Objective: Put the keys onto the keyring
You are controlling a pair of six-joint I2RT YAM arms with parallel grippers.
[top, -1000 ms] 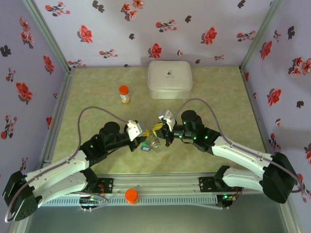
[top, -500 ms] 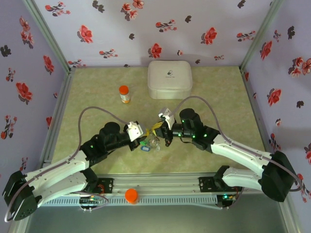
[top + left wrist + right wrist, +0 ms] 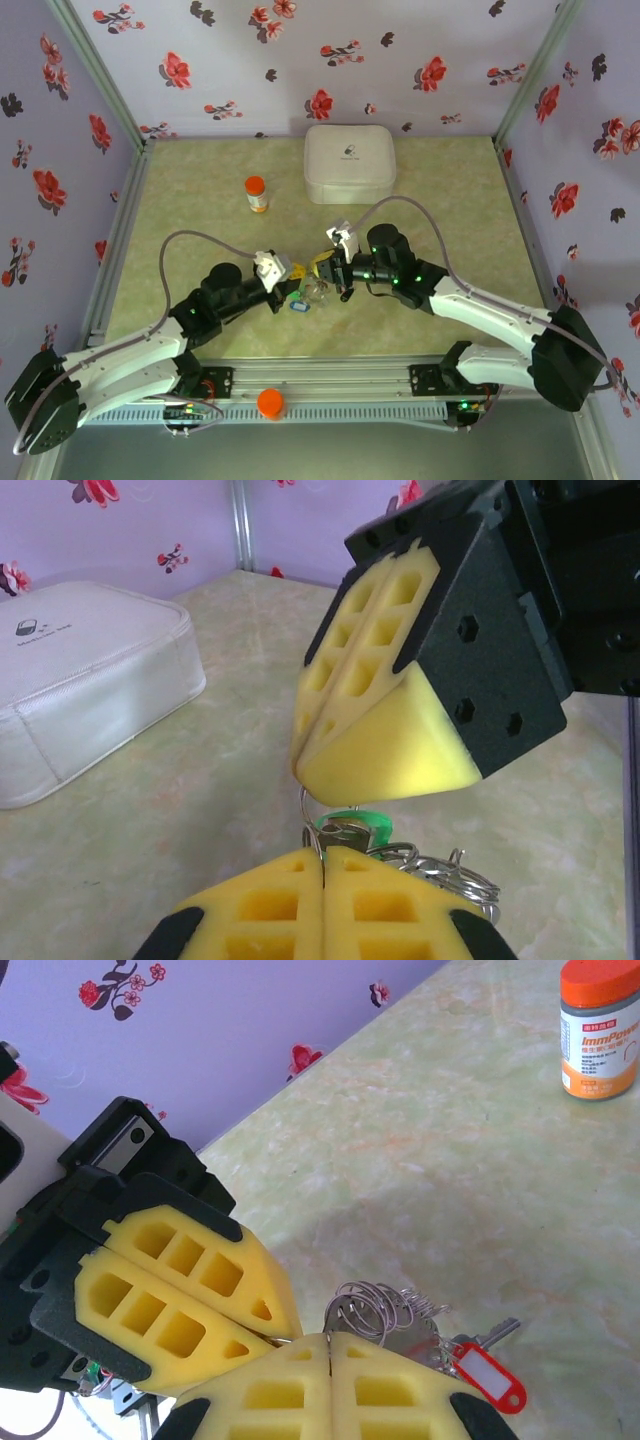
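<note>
The keyring [image 3: 304, 810] is a thin wire loop stretched between both grippers, above the table. My left gripper [image 3: 324, 858] is shut on its lower part; the right gripper's yellow pads [image 3: 380, 742] are shut on it from the other side. A silver key with a green tag [image 3: 352, 826] hangs just behind the loop. In the right wrist view my right gripper [image 3: 329, 1341] is shut, coils of wire rings [image 3: 380, 1308] rise from its seam, and a red-tagged key [image 3: 488, 1374] lies to the right. From above, the left gripper [image 3: 284, 274] and right gripper [image 3: 334, 270] meet over the key cluster [image 3: 312, 292].
An orange-capped bottle [image 3: 257, 194] stands at the back left, also in the right wrist view [image 3: 600, 1030]. A white zipped case [image 3: 348, 162] sits at the back centre, and in the left wrist view [image 3: 80, 680]. An orange cap [image 3: 270, 402] rests on the front rail.
The right gripper has stayed beside the left gripper. The left arm has sunk back a little, its elbow lower. Both stay shut around the key cluster.
</note>
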